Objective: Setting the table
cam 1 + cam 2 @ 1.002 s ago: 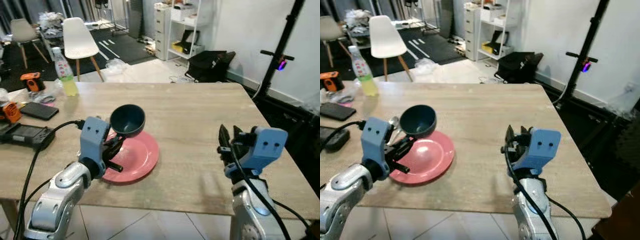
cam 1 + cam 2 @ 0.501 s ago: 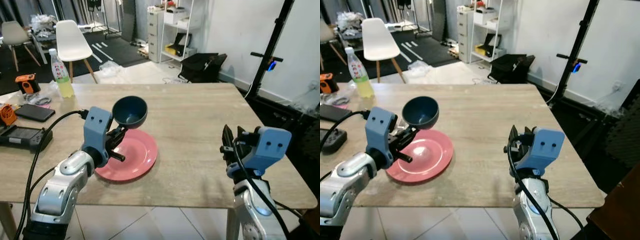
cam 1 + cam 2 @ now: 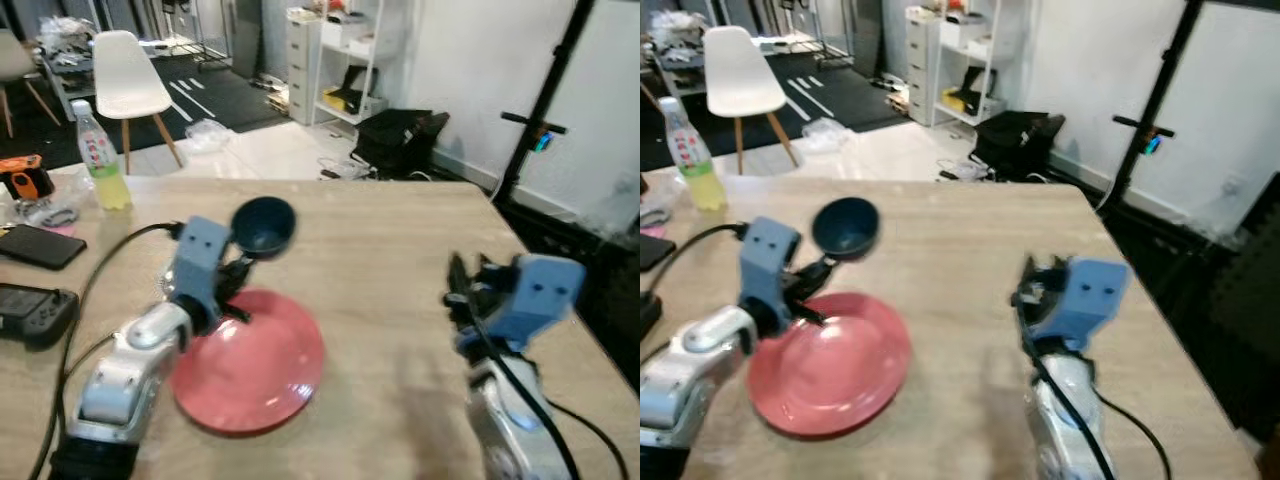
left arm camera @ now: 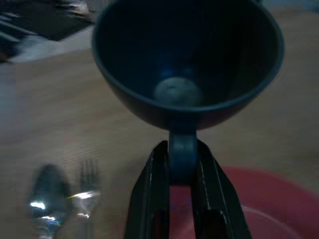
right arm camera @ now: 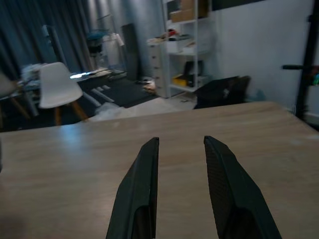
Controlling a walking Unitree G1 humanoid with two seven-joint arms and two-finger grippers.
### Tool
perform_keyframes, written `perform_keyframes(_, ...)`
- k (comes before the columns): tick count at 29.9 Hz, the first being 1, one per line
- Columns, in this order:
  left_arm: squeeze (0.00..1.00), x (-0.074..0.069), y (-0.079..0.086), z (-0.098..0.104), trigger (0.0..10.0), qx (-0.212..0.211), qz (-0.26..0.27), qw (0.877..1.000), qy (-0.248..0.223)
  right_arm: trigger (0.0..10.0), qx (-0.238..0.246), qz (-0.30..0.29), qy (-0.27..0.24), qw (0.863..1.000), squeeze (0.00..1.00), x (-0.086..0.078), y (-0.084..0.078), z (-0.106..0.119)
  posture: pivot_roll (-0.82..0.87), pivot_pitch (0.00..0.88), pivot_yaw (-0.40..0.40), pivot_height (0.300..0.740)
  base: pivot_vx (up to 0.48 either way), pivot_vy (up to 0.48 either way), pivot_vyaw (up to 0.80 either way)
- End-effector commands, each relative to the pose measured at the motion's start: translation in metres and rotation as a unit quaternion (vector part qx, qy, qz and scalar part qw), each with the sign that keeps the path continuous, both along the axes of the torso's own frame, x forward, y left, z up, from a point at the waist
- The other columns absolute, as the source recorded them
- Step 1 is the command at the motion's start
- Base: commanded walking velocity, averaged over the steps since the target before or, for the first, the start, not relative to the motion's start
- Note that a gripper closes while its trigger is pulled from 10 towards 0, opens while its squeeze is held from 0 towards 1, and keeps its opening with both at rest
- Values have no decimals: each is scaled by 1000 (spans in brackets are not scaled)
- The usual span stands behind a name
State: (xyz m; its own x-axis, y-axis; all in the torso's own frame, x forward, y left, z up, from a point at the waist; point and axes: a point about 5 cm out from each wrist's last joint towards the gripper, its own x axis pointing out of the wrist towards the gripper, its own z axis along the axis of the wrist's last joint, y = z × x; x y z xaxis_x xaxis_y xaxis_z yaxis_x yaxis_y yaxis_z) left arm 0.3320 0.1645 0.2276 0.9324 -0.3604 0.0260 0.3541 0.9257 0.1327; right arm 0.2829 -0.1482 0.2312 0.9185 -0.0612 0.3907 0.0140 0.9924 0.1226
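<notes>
Left claw [image 4: 182,164] grips the dark blue bowl [image 3: 262,224] by a nub under its rim, its two black fingers [image 4: 149,199] pinched tight on it, and holds the bowl tilted above the far edge of the pink plate [image 3: 250,370]. That plate lies flat on the wooden counter [image 3: 390,250]. Right claw [image 5: 180,164], on the plate's right and well apart from it, hovers over bare wood with its fingers parted and nothing between them. Beside the plate, on its left, a spoon [image 4: 45,191] and a fork [image 4: 87,184] lie together on the counter. Farther back on the plate's left stands a bottle [image 3: 100,158] of yellow drink, and beyond the counter a white chair [image 3: 125,75].
</notes>
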Motion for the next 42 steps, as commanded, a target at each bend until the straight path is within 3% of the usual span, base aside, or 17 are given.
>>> perform_keyframes(1,0,-5,-14,-1,10000,-6,-39,999,-4,10000,2,-14,10,1000,0,-1,-7,-5,28,16,47,740,0,0,0)
perform_keyframes(11,0,-5,-22,-3,10000,-1,-78,997,12,10000,1,-16,10,1000,0,-2,-7,-5,25,17,50,740,0,0,0)
perform_keyframes(12,0,-6,-24,0,10000,6,-115,993,18,10000,0,-17,10,1000,0,-2,-7,-4,25,19,52,740,0,0,0)
perform_keyframes(14,0,-7,-24,1,10000,8,-130,991,20,10000,-1,-17,10,1000,0,-2,-7,-4,25,19,52,740,0,0,0)
perform_keyframes(19,0,-11,-4,17,10000,40,-218,974,34,10000,-32,-22,6,999,0,-4,-13,0,36,31,53,740,0,0,0)
perform_keyframes(22,0,-8,8,24,10000,46,-226,972,39,10000,-56,-24,2,998,0,-5,-19,4,44,44,54,740,0,0,0)
perform_keyframes(23,0,5,25,29,10000,72,-213,974,36,10000,-78,-26,1,997,0,-8,-38,12,44,79,45,740,0,0,0)
perform_keyframes(24,0,9,30,30,10000,78,-207,975,33,10000,-84,-26,1,996,0,-9,-44,15,44,79,45,740,0,0,0)
perform_keyframes(28,0,15,29,31,10000,74,-215,974,24,10000,-91,-22,5,996,0,-13,-55,19,38,96,38,740,0,0,0)
perform_keyframes(29,0,20,20,32,10000,68,-234,970,9,10000,-102,-21,14,994,0,-17,-64,21,19,131,33,740,0,0,0)
perform_keyframes(32,0,25,11,31,10000,75,-247,966,1,10000,-111,-17,17,993,0,-21,-67,22,12,142,35,740,0,0,0)
perform_keyframes(36,0,37,3,27,10000,98,-241,965,-6,10000,-108,-7,11,994,0,-26,-64,28,-20,177,51,740,0,0,0)
perform_keyframes(39,0,43,12,28,10000,120,-245,962,-1,10000,-116,54,-5,992,0,-39,-41,40,-65,208,88,740,0,0,0)
perform_keyframes(42,0,40,25,31,10000,134,-249,959,-1,10000,-120,72,-8,990,0,-45,-35,43,-84,219,98,740,0,0,0)
